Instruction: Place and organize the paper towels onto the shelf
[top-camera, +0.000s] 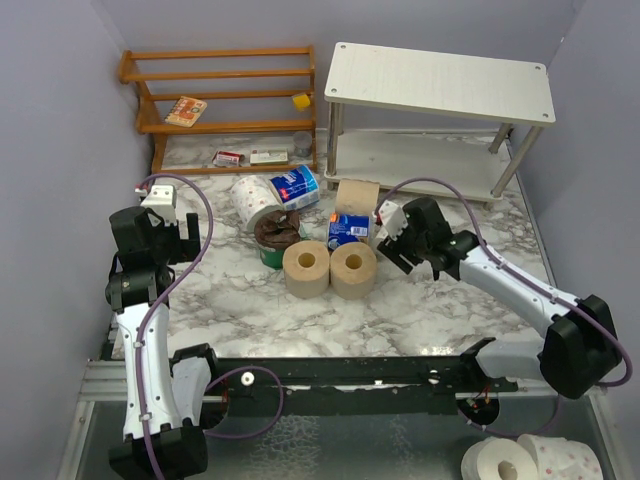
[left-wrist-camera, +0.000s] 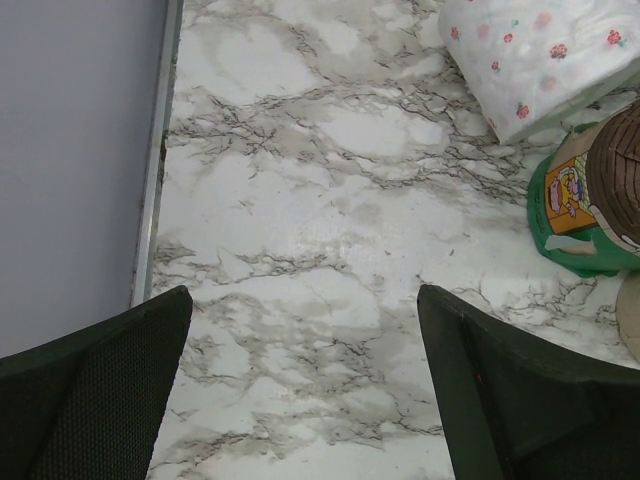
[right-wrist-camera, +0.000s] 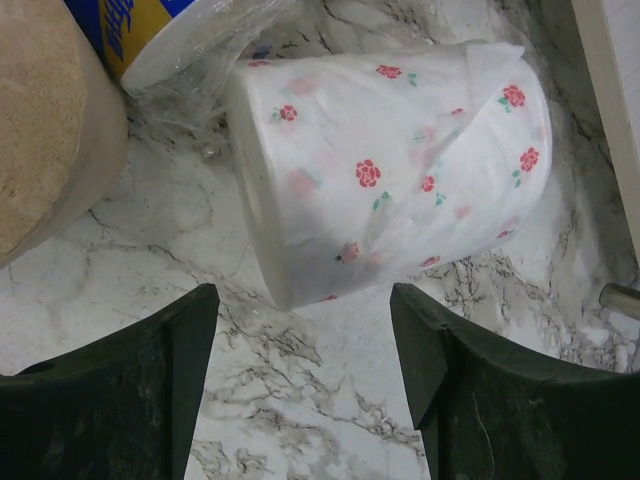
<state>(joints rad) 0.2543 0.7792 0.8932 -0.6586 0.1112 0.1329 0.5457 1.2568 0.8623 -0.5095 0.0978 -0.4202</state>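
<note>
Okay, right jaws stand apart with nothing gripped. A rose-print roll (right-wrist-camera: 390, 170) lies on its side on the table (right-wrist-camera: 150, 260) just past the tips, not touching them. From overhead that roll is hidden under the right arm (top-camera: 500, 280). Left jaws are wide open over bare marble and hold nothing. A second rose-print roll (left-wrist-camera: 540, 60) and the snack bag (left-wrist-camera: 580, 200) are cut off at the left wrist view's right edge. Other paper towels cluster mid-table: two tan rolls (top-camera: 306, 268) on end and touching, a third tan roll (top-camera: 357, 197) behind, and two blue-wrapped rolls (top-camera: 297, 187). The shelf (top-camera: 440, 80) is back right, its lower tier partly hidden by the top. Two white rolls (top-camera: 500, 462) sit bottom right, cropped by the frame.
</note>
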